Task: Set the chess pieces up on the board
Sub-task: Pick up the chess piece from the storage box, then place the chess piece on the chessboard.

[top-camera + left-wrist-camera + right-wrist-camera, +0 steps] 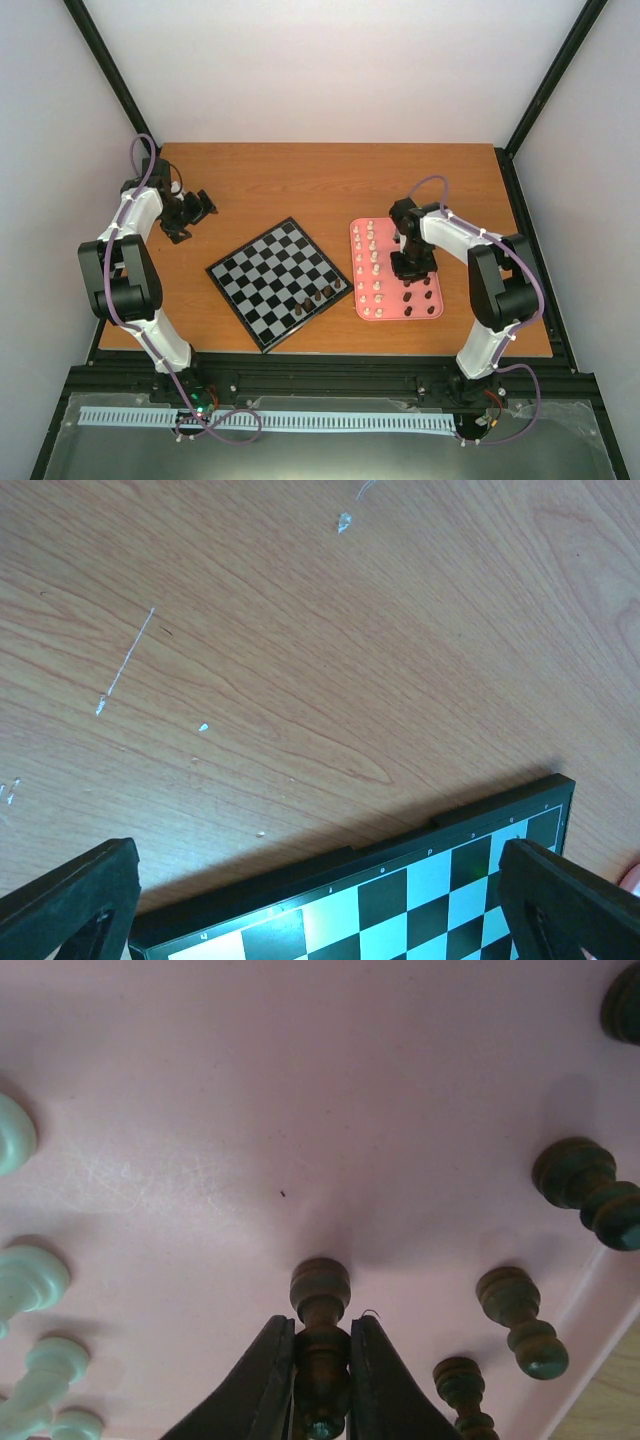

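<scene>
Nearest to me, along the board's (262,275) near-right side, five dark brown pieces (318,297) stand on the squares. The rest of the board is bare, so I judge the setup is at an early stage.

Just right of the board, toward the worktop's near-right corner, lies the pink tray (400,316). Its left columns hold the cream-white pieces (372,262), and the remaining dark ones (420,295) stand along its right side.

The right gripper (322,1345) is down over that tray. Its jaws are pinched narrow on one dark brown piece (320,1290), which sits squarely between the two fingers (265,1385). The piece is upright and its long axis runs in line with the fingers. Its base looks to be on the pink floor or just off it; I cannot tell which. Neighbouring dark pieces (520,1310) stand close on the right.

I judge the next move should be a straight pull up along the piece's axis, then a carry left to the board. The right arm is plainly the nearer one for this.

Farther back, toward the far-left corner, the left gripper (315,890) hangs with its jaws spread wide and holds nothing. It looks down on the bare wood worktop (300,660) and one corner of the board, well apart from the tray.
</scene>
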